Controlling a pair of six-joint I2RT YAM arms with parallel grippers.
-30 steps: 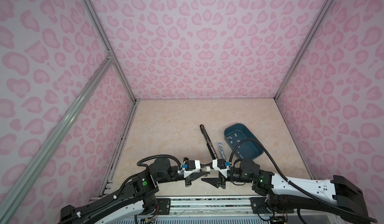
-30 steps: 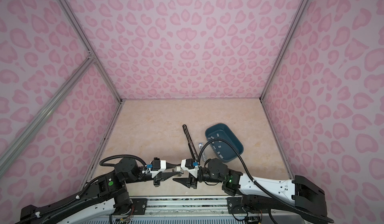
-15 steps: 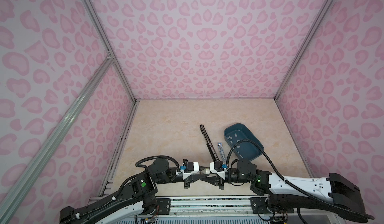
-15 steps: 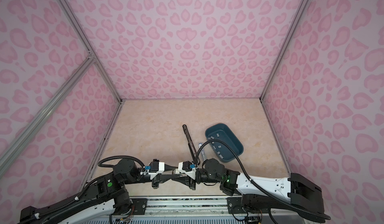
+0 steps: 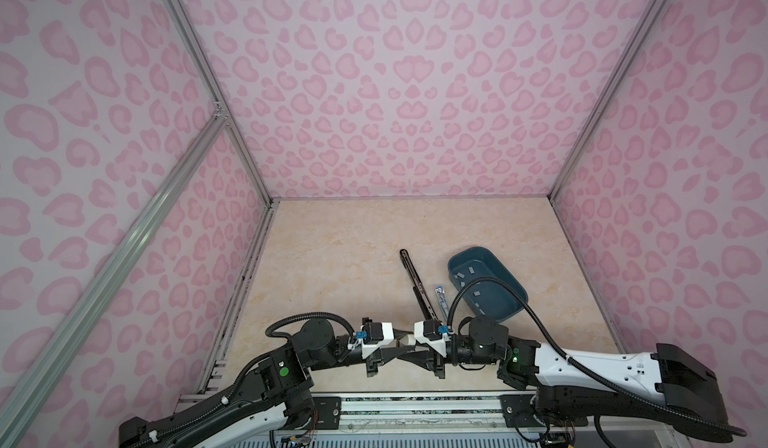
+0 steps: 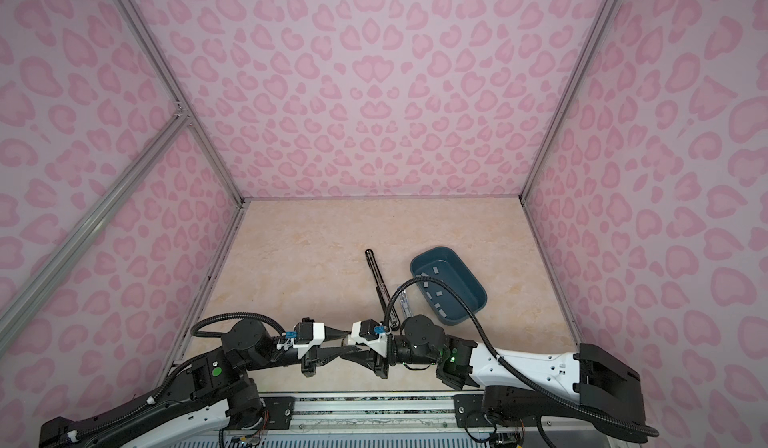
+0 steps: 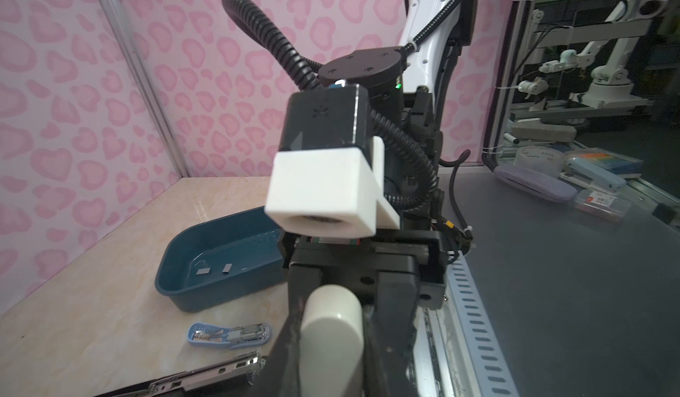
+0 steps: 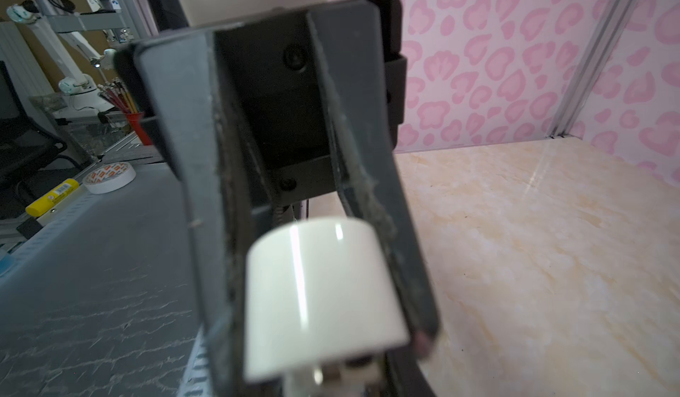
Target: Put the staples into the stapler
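My right gripper pinches the stapler, long axis left-right toward my left gripper, whose grip I can't tell; staples lie upper right, nearer my right arm.

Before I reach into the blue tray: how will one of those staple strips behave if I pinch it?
The staples lie flat on the glossy tray floor, so they will likely slide rather than lift. They look thin and small, probably light and easily dropped. Such thin strips may snap if squeezed hard.
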